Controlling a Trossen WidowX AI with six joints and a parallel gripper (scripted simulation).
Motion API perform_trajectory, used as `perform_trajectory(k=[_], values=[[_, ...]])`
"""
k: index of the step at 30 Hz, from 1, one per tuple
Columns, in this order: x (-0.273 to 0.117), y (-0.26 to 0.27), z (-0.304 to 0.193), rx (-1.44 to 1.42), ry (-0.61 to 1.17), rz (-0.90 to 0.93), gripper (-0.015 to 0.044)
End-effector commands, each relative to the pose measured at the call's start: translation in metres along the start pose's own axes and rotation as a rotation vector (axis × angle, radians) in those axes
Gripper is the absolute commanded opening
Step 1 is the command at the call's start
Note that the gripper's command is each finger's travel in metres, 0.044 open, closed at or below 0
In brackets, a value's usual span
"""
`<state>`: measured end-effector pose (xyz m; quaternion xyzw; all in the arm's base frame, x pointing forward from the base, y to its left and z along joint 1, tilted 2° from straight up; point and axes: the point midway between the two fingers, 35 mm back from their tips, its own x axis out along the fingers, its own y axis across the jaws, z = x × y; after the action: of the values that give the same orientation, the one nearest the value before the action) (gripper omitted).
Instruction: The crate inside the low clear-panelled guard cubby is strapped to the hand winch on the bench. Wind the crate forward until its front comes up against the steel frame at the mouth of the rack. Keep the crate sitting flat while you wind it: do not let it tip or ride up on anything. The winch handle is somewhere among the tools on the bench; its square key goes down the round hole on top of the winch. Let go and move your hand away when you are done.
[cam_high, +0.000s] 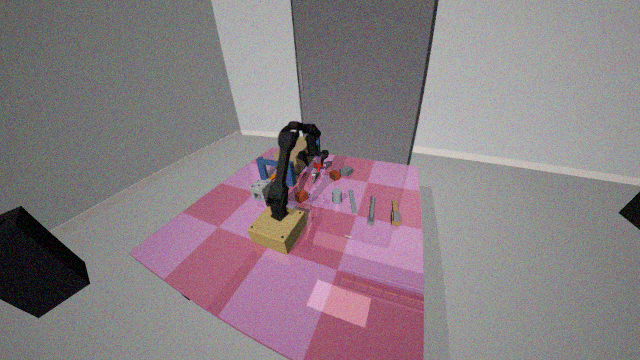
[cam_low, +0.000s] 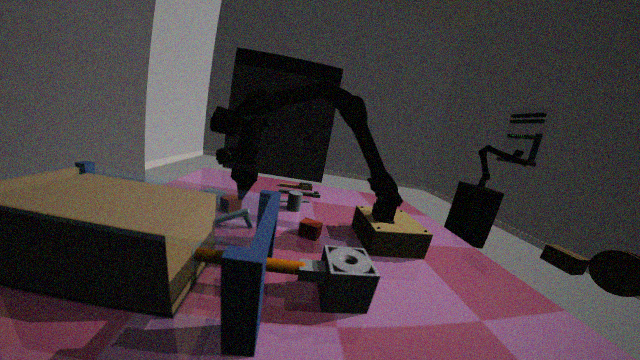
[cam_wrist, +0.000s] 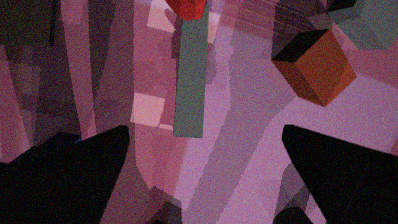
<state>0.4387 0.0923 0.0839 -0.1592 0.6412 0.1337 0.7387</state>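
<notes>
Seen from the top view, with the arm's base (cam_high: 270, 232) (cam_low: 400, 237) as the clock's centre, the pink-and-rose checked bench top (cam_high: 280, 300) (cam_low: 415, 335) spreads all round under glossy light patches. Pale grey walls (cam_high: 525, 75) enclose it, a tall dark panel (cam_high: 362, 75) (cam_low: 285, 120) standing toward one o'clock. The crate (cam_high: 299, 148) (cam_low: 110, 200) sits near twelve, behind the blue frame (cam_low: 270, 225); an orange strap (cam_low: 285, 265) reaches the winch (cam_high: 260, 190) (cam_low: 350, 280) at eleven. The gripper (cam_high: 316, 159) (cam_low: 244, 192) (cam_wrist: 208, 132) hangs open and empty above a red-knobbed grey bar (cam_wrist: 191, 85) at one.
</notes>
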Motion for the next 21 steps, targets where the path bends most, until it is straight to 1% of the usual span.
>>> perform_trajectory(k=[1, 8, 13, 21], values=[[0.021, 0.009, -0.003, 0.098, 0.065, 0.06, 0.044], [0.021, 0.009, -0.002, 0.098, 0.065, 0.06, 0.044], [0.022, 0.008, 0.008, 0.098, 0.064, 0.06, 0.044], [0.043, 0.002, 0.04, 0.098, 0.062, 0.06, 0.044]])
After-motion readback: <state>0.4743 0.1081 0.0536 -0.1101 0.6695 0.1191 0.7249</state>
